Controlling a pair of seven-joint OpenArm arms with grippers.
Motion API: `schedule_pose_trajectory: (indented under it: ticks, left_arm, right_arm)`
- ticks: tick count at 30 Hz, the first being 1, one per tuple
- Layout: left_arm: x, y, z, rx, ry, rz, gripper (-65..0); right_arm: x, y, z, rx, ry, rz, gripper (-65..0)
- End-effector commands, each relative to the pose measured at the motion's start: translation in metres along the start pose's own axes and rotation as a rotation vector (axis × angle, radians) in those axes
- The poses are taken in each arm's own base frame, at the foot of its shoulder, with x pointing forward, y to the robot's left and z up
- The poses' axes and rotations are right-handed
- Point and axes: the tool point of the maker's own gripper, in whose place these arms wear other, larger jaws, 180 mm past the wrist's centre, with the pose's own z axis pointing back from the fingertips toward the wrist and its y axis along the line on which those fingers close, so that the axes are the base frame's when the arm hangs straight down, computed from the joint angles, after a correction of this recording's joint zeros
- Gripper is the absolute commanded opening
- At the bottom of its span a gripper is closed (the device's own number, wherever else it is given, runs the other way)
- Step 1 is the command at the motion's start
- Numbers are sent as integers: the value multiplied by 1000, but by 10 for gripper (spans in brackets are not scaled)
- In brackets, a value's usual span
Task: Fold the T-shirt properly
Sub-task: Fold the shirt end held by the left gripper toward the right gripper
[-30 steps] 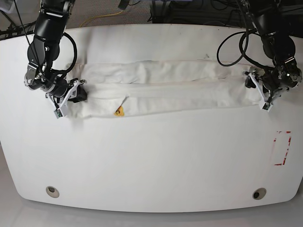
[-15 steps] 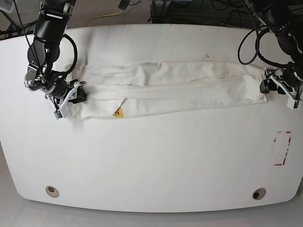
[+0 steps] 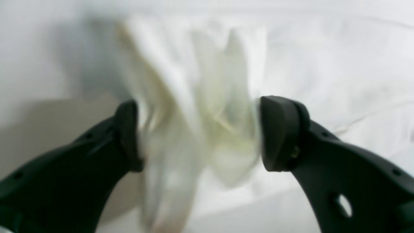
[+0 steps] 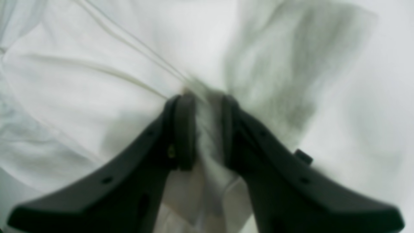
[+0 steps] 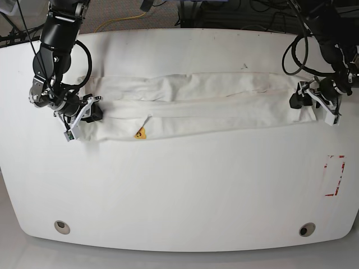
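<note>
The T-shirt (image 5: 213, 103) lies as a long white band across the table, with a small yellow print patch (image 5: 141, 133) showing near its front edge. My left gripper (image 5: 307, 102) is at the band's right end. In the left wrist view my left gripper (image 3: 200, 136) stands open, its fingers wide apart, with a blurred bunch of the T-shirt (image 3: 200, 64) loose between them. My right gripper (image 5: 91, 110) is at the band's left end. In the right wrist view my right gripper (image 4: 208, 129) is shut on a pinched fold of the T-shirt (image 4: 81, 81).
The white table (image 5: 179, 185) has a red-marked rectangle (image 5: 334, 175) near its right edge and two round holes (image 5: 62, 227) (image 5: 307, 229) near its front edge. Cables (image 5: 123, 19) run behind the far edge.
The left gripper pulled the shirt's end to the right, then came back a little leftward and its jaws spread wide. The right gripper stayed in place, still pinching the cloth.
</note>
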Motion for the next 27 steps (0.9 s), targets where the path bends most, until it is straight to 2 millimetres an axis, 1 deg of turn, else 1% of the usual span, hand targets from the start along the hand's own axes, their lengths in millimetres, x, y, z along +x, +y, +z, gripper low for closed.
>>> schedule_pose_trajectory:
  ticks: [1, 2, 4, 5, 6, 8, 9, 11, 12, 13, 14, 17, 18, 19, 20, 21, 22, 24, 26, 27]
  left_arm:
    - [2, 0, -2, -6, 14, -12, -196]
    - [4, -1, -3, -11, 12, -12, -211]
    - [9, -2, -4, -13, 6, -16, -286]
    - [9, -3, -3, -12, 5, -17, -353]
    - [10, -3, -3, -11, 3, -19, -443]
    - [10, -3, -3, -12, 7, -21, -556]
    - [8, -3, -2, -10, 20, -26, -576]
    - [12, -5, 2, 0, 27, -51, -571]
    - [20, -7, 8, 13, 17, -83, -569]
    - [32, -12, 15, 28, -10, -130, -571]
    - [41, -23, 19, 30, -33, -178, -571]
    - [54, -57, 23, 12, -67, -297, -571]
    - [60, -73, 25, -2, -83, -353, -571]
    - [64, -86, 25, -16, -93, -391, -571]
    - [67, -103, 23, -41, -103, -431, -571]
    - [67, -118, 21, -65, -109, -462, -571]
    - [64, -139, 17, -105, -105, -504, -571]
    - [59, -163, 11, -155, -99, -542, -571]
    - [49, -197, -1, -241, -89, -565, -569]
    - [46, -211, -5, -275, -85, -573, -569]
  right_arm:
    - [2, -7, 4, -26, 17, 20, -525]
    - [2, -6, 4, -24, 17, 19, -525]
    - [3, -2, 1, -15, 11, 13, -525]
    - [3, -1, 1, -13, 11, 12, -525]
    - [3, -2, 1, -14, 10, 11, -525]
    - [3, -2, 1, -14, 10, 11, -525]
    - [3, -2, 1, -14, 10, 11, -525]
    - [3, -1, 1, -13, 10, 10, -525]
    - [3, 0, 0, -12, 9, 10, -525]
    - [3, 0, 0, -10, 8, 9, -525]
    - [3, 0, 0, -10, 8, 9, -525]
    - [4, 0, 0, -11, 6, 10, -526]
    - [4, 0, 0, -11, 6, 10, -526]
    - [4, 1, 0, -10, 7, 11, -526]
    - [4, 1, 0, -10, 7, 11, -526]
    - [4, 1, 0, -10, 7, 11, -526]
    - [4, 1, 0, -10, 7, 11, -526]
    - [4, 1, 0, -10, 7, 11, -526]
    - [5, 0, 0, -10, 5, 11, -526]
    - [5, 0, 0, -10, 5, 11, -526]
